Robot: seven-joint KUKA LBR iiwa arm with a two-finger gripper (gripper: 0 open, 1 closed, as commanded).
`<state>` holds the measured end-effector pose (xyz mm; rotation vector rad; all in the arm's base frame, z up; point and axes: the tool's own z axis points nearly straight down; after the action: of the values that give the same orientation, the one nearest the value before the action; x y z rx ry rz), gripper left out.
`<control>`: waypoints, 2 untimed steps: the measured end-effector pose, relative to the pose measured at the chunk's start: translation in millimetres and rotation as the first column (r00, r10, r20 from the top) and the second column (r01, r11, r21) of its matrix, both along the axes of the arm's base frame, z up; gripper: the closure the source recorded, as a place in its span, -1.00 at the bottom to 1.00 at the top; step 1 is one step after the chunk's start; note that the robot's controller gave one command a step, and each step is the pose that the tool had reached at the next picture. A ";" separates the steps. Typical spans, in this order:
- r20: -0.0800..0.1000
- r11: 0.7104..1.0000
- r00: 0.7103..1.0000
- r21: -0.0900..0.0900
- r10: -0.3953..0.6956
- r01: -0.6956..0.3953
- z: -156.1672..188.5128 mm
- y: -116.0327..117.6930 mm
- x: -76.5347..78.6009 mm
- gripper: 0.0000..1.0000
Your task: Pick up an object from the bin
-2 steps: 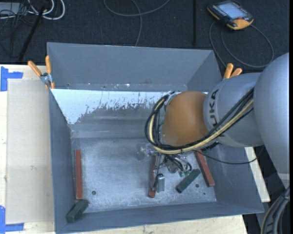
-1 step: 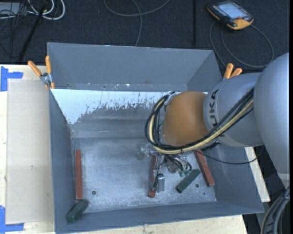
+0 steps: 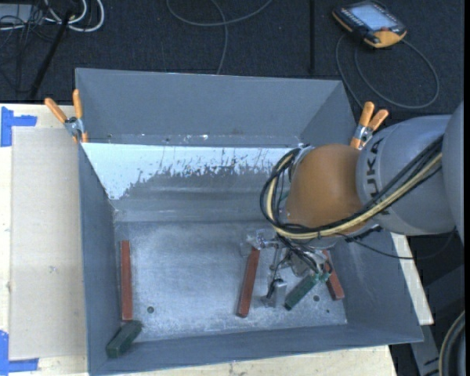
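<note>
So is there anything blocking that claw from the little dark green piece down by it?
Nothing visible does. The gripper sits low in the bin, right next to the dark green piece. A brown stick lies alongside on one side and a short red piece on the other, neither between them.

Grey metal bin (image 3: pixel 188 276), reddish stick (image 3: pixel 125 280) at left, dark green block (image 3: pixel 124 338) in front-left corner, brown stick (image 3: pixel 248 282) mid-floor
</note>
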<state>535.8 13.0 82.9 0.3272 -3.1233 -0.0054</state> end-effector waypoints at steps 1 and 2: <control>0.000 0.998 0.998 -0.005 0.065 -0.065 4.4 -29.8 -27.4 -1.00; 0.002 1.000 1.000 -0.004 0.014 -0.014 -6.1 16.1 -15.4 -1.00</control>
<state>520.5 29.1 76.8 0.3495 -3.1226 0.0016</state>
